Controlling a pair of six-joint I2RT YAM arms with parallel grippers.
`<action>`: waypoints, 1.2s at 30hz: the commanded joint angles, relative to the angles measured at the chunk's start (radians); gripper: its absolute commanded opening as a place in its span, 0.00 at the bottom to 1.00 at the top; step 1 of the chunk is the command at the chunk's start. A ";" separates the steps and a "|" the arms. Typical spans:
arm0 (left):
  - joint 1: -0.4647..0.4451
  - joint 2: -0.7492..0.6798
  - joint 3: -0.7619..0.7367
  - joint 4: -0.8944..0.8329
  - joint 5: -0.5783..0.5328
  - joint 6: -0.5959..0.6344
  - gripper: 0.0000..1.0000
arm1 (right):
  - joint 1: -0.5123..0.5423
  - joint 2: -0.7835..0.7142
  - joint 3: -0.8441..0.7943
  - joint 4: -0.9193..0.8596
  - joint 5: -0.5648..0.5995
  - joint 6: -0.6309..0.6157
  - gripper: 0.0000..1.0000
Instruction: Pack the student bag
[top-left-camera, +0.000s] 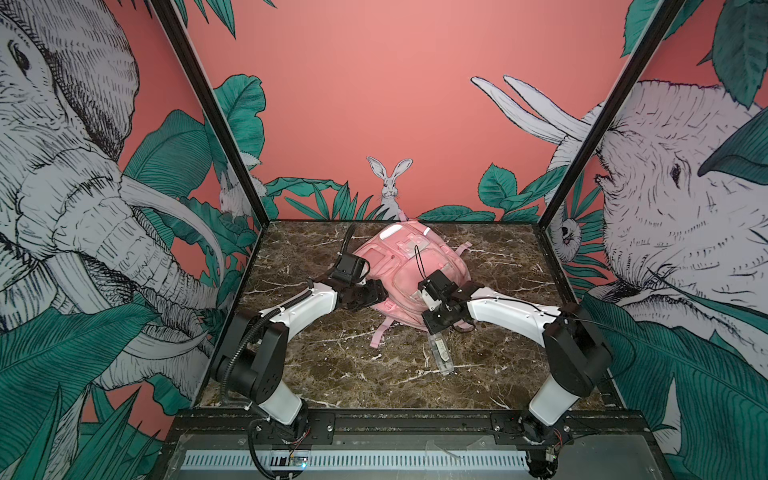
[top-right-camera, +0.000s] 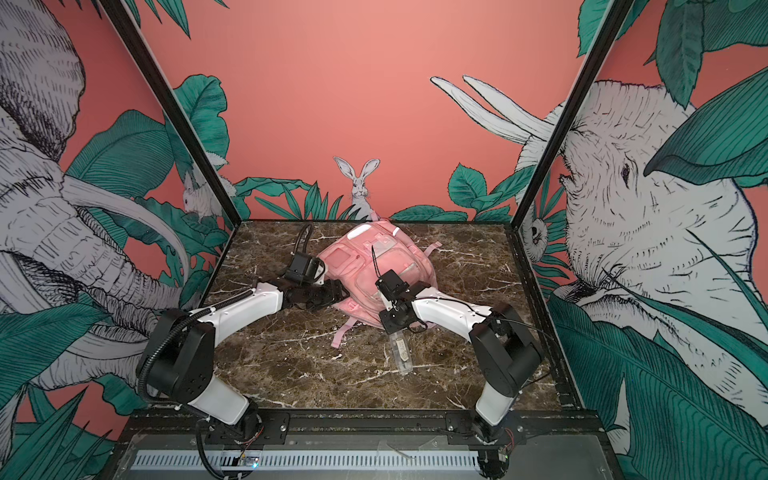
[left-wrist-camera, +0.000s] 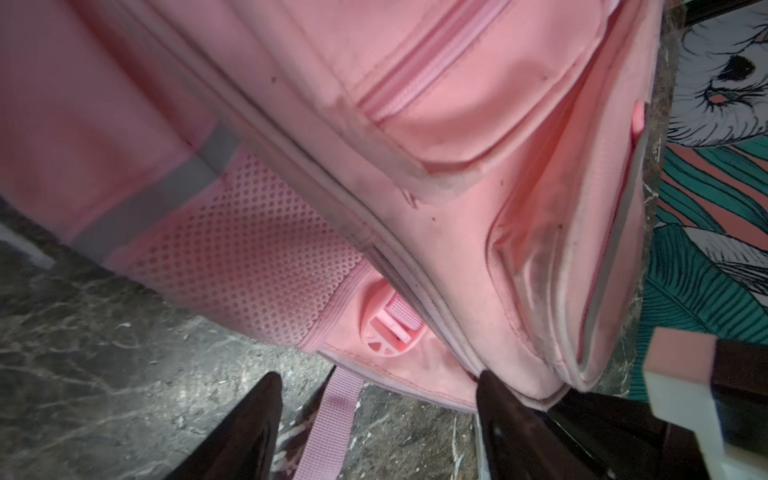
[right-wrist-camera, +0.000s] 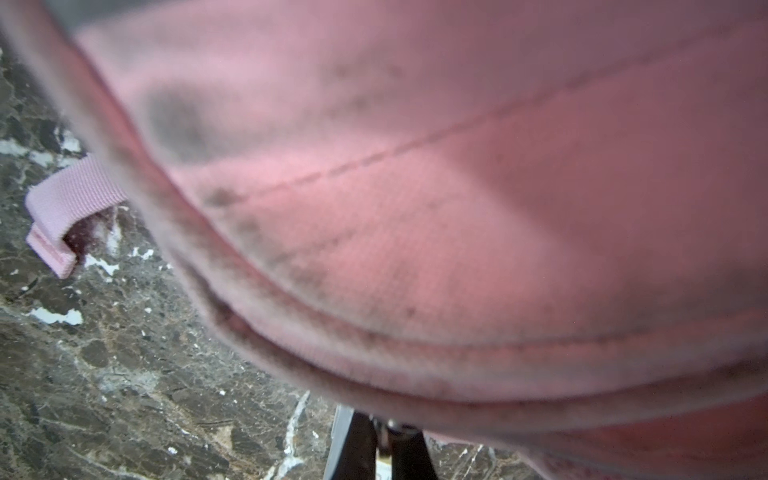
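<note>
Left gripper (left-wrist-camera: 378, 376) sits at the near left corner of the student bag (top-left-camera: 399, 266), fingers spread wide and holding nothing, with a pink strap (left-wrist-camera: 332, 415) showing between them. The bag lies front-up mid-table, long axis running near to far. Right gripper (right-wrist-camera: 382, 428) is tucked at its near right edge, pinched shut. Both look about equally close, I'd say.

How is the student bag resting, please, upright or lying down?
Lying down: the student bag rests on the table, front pockets facing up.
</note>
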 joint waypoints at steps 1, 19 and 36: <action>-0.008 0.019 -0.010 0.076 0.019 -0.061 0.75 | 0.022 -0.028 -0.013 0.001 -0.041 -0.008 0.00; -0.041 0.192 0.077 0.230 0.075 -0.119 0.40 | 0.070 -0.009 0.033 -0.002 -0.051 0.005 0.00; 0.124 0.154 0.091 0.106 0.060 -0.012 0.00 | 0.065 -0.077 -0.022 -0.075 0.042 -0.020 0.00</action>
